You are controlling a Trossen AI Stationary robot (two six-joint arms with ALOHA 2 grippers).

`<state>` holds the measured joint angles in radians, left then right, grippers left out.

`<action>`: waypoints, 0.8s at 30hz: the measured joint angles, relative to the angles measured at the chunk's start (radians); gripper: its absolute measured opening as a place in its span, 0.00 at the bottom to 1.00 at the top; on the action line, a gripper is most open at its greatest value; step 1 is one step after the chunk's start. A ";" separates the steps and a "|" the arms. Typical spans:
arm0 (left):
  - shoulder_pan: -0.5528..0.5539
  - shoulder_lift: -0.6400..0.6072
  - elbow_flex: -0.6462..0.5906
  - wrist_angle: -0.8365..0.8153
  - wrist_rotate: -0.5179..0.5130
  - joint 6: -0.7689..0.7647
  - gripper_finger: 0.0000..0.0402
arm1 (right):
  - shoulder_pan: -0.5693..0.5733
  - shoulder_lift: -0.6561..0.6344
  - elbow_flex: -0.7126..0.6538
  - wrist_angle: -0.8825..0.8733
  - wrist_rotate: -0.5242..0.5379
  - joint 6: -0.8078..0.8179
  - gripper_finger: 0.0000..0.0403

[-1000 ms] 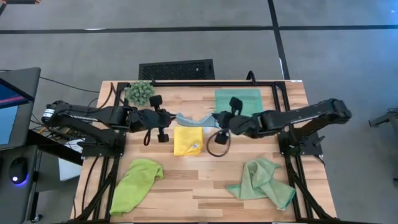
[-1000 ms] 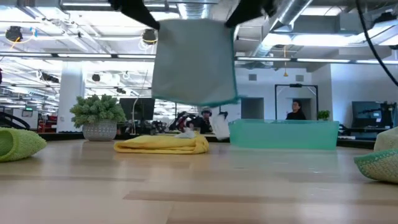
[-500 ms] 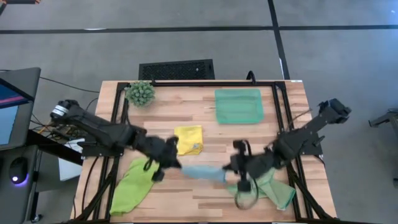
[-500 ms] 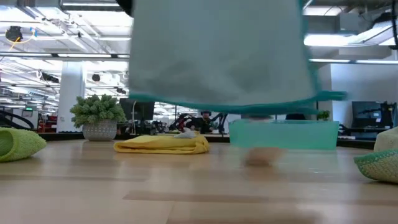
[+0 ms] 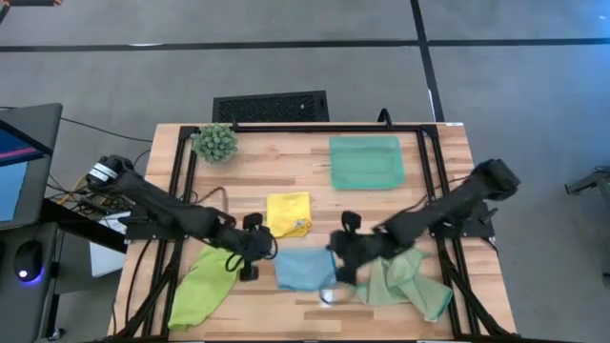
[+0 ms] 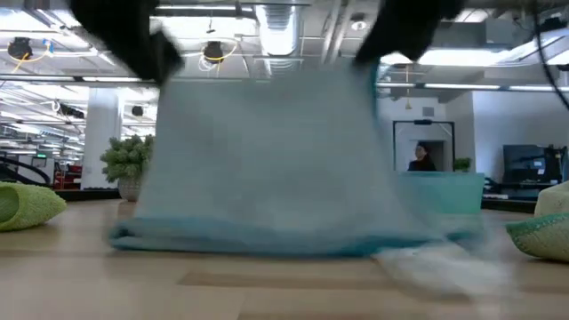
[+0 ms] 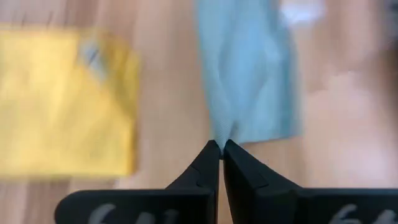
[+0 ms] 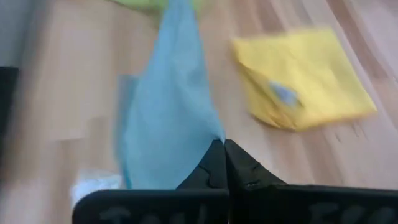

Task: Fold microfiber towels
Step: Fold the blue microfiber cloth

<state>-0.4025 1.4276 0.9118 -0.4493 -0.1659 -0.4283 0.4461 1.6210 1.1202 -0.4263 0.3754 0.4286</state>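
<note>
Towels lie spread over the wooden table (image 5: 286, 171), and I go from the left side to the right. At the front left corner lies the lime green towel (image 5: 205, 283), crumpled and long in shape. The left arm reaches over the table from the left edge, and the left gripper (image 5: 255, 257) is just beside the left edge of the light blue towel (image 5: 305, 270). In the left wrist view its fingers (image 7: 205, 168) are pressed together on a corner of this cloth, so it is clamped on the towel.

The light blue towel is in the front middle of the table. In the low view it hangs like a curtain between the two grippers, and its bottom edge touches the table. Behind it, near the table's centre, lies the yellow towel (image 5: 289, 213), folded to a small square.

The right gripper (image 5: 341, 262) is at the right edge of the light blue towel, and in the right wrist view its fingers (image 8: 214, 165) are also pinched tight on a corner of the cloth. Further right, at the front, the pale sage green towel (image 5: 408, 284) lies crumpled, partly under the right arm.

At the back of the table stand the small green plant (image 5: 215, 142) on the left and the teal tray (image 5: 365, 162) on the right.
</note>
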 joint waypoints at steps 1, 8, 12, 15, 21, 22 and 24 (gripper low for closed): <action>0.020 0.015 -0.030 0.031 -0.004 -0.004 0.00 | -0.029 0.024 -0.012 -0.003 0.012 0.016 0.00; 0.125 0.028 -0.131 0.055 -0.088 0.066 0.00 | -0.155 0.174 -0.028 0.051 0.048 -0.038 0.00; 0.119 0.027 -0.131 0.066 0.001 0.121 0.00 | -0.145 0.200 -0.029 0.053 0.048 -0.106 0.00; 0.100 0.027 -0.125 0.084 0.092 0.132 0.00 | -0.124 0.182 -0.029 0.048 0.070 -0.114 0.00; 0.064 0.027 -0.127 0.159 0.116 0.140 0.00 | -0.061 0.107 -0.029 0.033 0.071 -0.149 0.00; 0.059 0.027 -0.127 0.184 0.121 0.148 0.00 | -0.049 0.103 -0.029 0.026 0.067 -0.147 0.00; 0.049 0.027 -0.127 0.224 0.140 0.151 0.00 | -0.019 0.102 -0.029 0.015 0.056 -0.138 0.00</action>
<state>-0.3535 1.4544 0.7853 -0.2249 -0.0258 -0.2771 0.4276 1.7229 1.0915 -0.4110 0.4315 0.2910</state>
